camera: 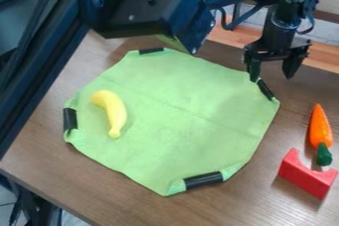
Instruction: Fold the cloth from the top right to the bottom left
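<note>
The black gripper (271, 77) hangs at the upper right, just beyond the cloth's right-hand upper corner, and its two fingers are spread open with nothing between them. Its left fingertip is right by the cloth edge near a black strip; whether it touches cannot be told. The green cloth (182, 106) lies spread out flat across the middle of the table, with black strips at its four corners and faint creases across it. On its left part lies a yellow toy banana (112, 111). The arm hides a bit of the cloth's top edge.
Right of the cloth are an orange toy carrot (320, 127) with a green end and a red arch-shaped block (307, 176) just below it. The arm's dark links cross the upper left and top. The wooden table's (86, 185) front edge runs along the lower left.
</note>
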Motion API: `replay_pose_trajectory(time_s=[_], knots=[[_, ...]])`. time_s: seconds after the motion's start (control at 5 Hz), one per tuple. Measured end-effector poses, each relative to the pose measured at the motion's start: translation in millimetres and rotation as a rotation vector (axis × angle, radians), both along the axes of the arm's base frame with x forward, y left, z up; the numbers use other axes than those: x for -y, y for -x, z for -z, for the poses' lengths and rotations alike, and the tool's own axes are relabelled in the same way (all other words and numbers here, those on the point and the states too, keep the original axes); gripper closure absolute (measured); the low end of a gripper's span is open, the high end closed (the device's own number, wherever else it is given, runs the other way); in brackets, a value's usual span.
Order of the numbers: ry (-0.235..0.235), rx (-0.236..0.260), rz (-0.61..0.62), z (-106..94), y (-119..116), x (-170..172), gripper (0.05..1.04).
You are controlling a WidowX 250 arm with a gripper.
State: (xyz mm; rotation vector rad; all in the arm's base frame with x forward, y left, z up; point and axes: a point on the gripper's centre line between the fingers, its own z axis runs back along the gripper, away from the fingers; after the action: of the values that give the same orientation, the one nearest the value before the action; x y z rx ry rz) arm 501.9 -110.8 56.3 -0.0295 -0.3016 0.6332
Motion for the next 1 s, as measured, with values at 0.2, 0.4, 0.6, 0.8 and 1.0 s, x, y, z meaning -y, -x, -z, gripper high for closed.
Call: replay_pose_trajectory(time_s=[0.2, 0.4, 0.6, 0.8, 1.0], knots=[[-0.019, -0.007, -0.021, 19.3, -2.3, -2.9, 0.084], [-0.035, 0.011, -0.027, 23.5, -4.6, -5.0, 0.115], [-0.049, -0.009, -0.071, 37.1, -1.2, -8.8, 0.387], [-0.047, -0.002, -0.074, 37.3, -0.7, -9.1, 0.685], [-0.022, -0.003, -0.072, 36.3, 1.8, -9.7, 0.899]])
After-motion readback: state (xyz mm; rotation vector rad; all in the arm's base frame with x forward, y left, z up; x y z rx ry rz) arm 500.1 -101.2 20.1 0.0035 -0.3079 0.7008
